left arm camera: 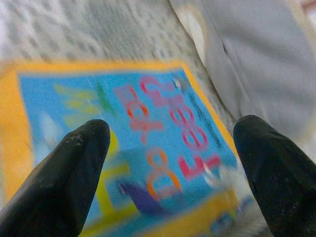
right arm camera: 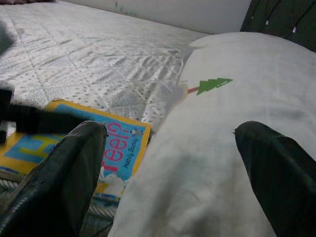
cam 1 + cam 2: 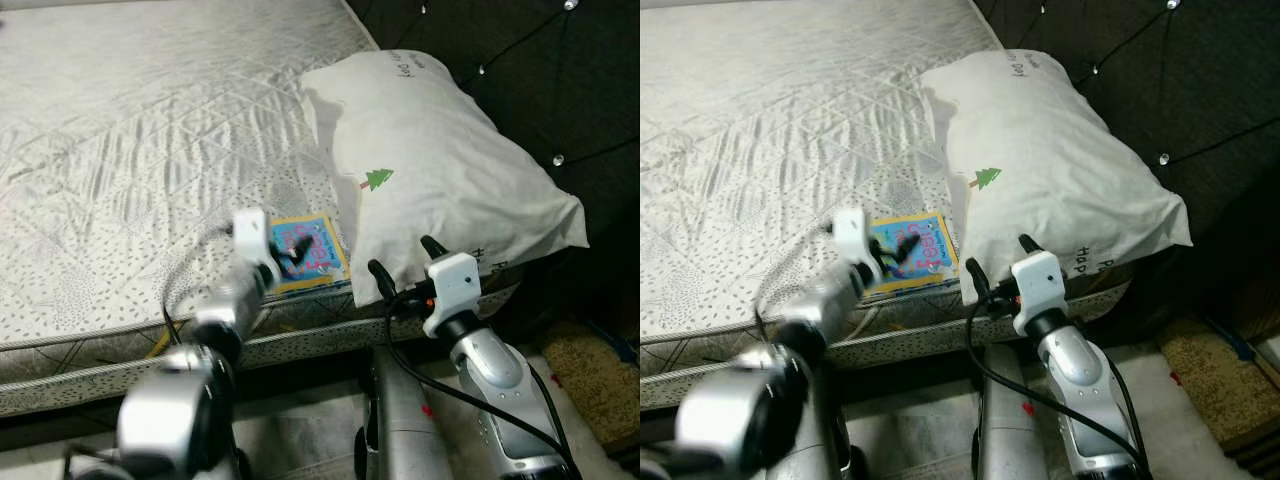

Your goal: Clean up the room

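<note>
**Hovering over the picture book at the mattress edge**

Reaching forward with my left gripper (image 3: 291, 250), I have it poised right above the children's book (image 3: 312, 252), fingers spread wide with nothing between them. In my left wrist view the blue cover with its yellow border and pink lettering sits between my two black fingertips (image 1: 64, 173), slightly blurred. The book lies flat on the quilted mattress (image 3: 140, 150), near its front edge, just beside the white pillow (image 3: 440, 170). My right gripper (image 3: 404, 264) is up at the pillow's near edge, fingers parted too, gripping nothing; in its wrist view the pillow, with its little green tree print (image 2: 213, 85), spans the gap between them. The pillow rests against the dark tufted headboard (image 3: 540, 70).
</note>
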`<state>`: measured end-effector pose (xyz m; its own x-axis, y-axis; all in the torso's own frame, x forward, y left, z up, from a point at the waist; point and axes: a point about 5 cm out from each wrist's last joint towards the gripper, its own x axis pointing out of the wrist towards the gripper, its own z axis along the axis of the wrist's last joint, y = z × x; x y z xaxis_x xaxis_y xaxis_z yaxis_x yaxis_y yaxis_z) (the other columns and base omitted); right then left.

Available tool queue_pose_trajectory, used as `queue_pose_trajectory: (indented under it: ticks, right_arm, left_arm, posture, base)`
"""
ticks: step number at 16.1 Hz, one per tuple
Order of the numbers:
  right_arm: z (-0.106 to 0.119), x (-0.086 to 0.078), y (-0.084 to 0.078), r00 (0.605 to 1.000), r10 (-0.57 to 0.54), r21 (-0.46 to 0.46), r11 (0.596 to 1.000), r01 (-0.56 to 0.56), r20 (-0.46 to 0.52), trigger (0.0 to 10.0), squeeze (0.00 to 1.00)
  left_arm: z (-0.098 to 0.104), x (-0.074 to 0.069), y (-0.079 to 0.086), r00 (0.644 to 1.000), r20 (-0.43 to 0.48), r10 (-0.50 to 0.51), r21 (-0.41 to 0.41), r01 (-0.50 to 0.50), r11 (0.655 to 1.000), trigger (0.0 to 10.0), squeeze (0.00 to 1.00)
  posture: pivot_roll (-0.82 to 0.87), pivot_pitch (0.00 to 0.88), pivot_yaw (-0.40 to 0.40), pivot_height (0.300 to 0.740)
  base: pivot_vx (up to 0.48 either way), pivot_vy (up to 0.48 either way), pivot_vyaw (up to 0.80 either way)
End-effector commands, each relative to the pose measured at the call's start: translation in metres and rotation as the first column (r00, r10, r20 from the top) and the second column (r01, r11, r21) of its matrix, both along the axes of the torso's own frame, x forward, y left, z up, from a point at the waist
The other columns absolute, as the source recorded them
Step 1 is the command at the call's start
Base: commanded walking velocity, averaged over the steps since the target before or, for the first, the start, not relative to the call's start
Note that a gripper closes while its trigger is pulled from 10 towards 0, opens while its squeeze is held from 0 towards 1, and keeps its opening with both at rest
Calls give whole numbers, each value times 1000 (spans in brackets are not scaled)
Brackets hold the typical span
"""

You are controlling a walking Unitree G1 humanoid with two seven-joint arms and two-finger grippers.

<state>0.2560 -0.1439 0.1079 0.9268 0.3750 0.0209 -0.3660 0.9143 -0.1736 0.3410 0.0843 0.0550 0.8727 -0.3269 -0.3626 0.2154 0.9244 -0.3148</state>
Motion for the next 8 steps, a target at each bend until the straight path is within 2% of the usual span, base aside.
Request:
queue_pose_trajectory:
  ticks: [1,3,5,6,7,8]
  right_arm:
    - [-1,2,2,1000,7,-5,1000,-7,2,10000,0]
    - [0,5,5,1000,13,1,1000,-13,7,10000,0]
    - [0,8,10,1000,29,2,1000,-29,12,10000,0]
    - [0,9,12,999,39,1,999,-39,17,10000,0]
    - [0,10,13,999,41,1,999,-41,18,10000,0]
    - [-1,12,13,999,44,2,999,-44,21,10000,0]
  left_arm:
    - [-5,-7,-10,1000,-27,-15,13,15,1000,10000,1000]
    - [-13,-21,-20,999,-44,9,7,-8,1000,10000,1000]
    - [-20,-33,-26,998,-61,-24,44,27,999,10000,1000]
    - [-16,-34,-22,1000,-12,-24,110,25,994,10000,1000]
    - [-13,-33,-20,1000,11,-22,128,21,992,10000,1000]
    - [-8,-36,-12,1000,25,-17,185,12,983,10000,1000]
  posture:
    - [-153,47,-15,527]
    - [-140,46,-17,527]
    - [-129,44,-20,527]
    - [-125,42,-20,527]
    - [-119,40,-20,527]
    - [-114,38,-19,527]
  base:
    - [0,0,0]
    - [0,0,0]
    - [0,0,0]
    - [0,0,0]
    - [0,0,0]
    - [0,0,0]
